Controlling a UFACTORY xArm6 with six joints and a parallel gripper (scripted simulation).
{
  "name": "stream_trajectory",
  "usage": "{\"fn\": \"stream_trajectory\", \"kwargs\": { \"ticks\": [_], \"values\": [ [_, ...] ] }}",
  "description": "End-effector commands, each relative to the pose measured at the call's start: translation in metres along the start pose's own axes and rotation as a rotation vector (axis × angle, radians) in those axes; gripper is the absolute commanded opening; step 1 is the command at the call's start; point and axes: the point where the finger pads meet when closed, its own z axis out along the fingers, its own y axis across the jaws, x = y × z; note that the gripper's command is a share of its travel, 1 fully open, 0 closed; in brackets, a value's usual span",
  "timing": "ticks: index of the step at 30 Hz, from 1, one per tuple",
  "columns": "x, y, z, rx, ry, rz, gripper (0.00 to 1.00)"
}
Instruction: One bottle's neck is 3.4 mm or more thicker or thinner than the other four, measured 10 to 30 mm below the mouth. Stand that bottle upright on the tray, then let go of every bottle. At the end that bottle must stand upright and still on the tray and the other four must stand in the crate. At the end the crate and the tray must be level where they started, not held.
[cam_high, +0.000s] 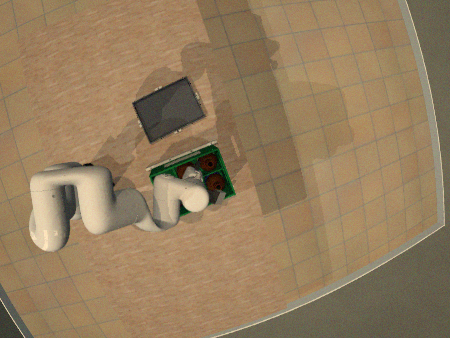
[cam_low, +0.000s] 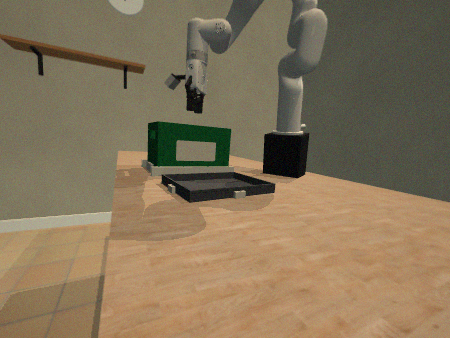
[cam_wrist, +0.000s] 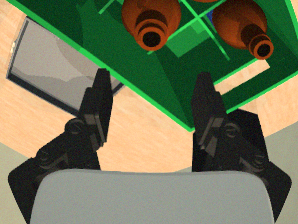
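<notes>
The green crate (cam_high: 228, 176) (cam_low: 164, 145) (cam_wrist: 172, 97) stands level on the table. Brown bottles stand in it: one bottle (cam_high: 210, 162), another bottle (cam_high: 215, 182) and a partly hidden bottle (cam_high: 186, 170) show from above; the arm hides the rest. The wrist view shows a bottle (cam_wrist: 150, 17) ahead between the finger lines and a bottle (cam_wrist: 241, 24) at upper right, with a third cut off at the top edge. Neck differences cannot be told. My gripper (cam_low: 195, 111) (cam_wrist: 153, 85) is open and empty above the crate. The dark tray (cam_high: 170, 110) (cam_low: 215, 184) (cam_wrist: 45, 57) is empty.
A pale strip (cam_high: 182, 154) (cam_low: 192, 170) runs along the crate's tray side. Small pale blocks sit around the tray's edges. The robot's black base block (cam_low: 285, 154) stands on the table, and a wooden shelf (cam_low: 90, 57) is on the wall.
</notes>
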Motion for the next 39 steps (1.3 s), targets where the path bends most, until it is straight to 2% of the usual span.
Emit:
{"fn": "stream_trajectory", "kwargs": {
  "ticks": [1, 39],
  "values": [
    [0.001, -0.001, 0.000, 0.002, 0.003, 0.000, 0.65],
    [0.002, -0.001, 0.037, 0.002, 0.003, 0.000, 0.65]
  ]
}}
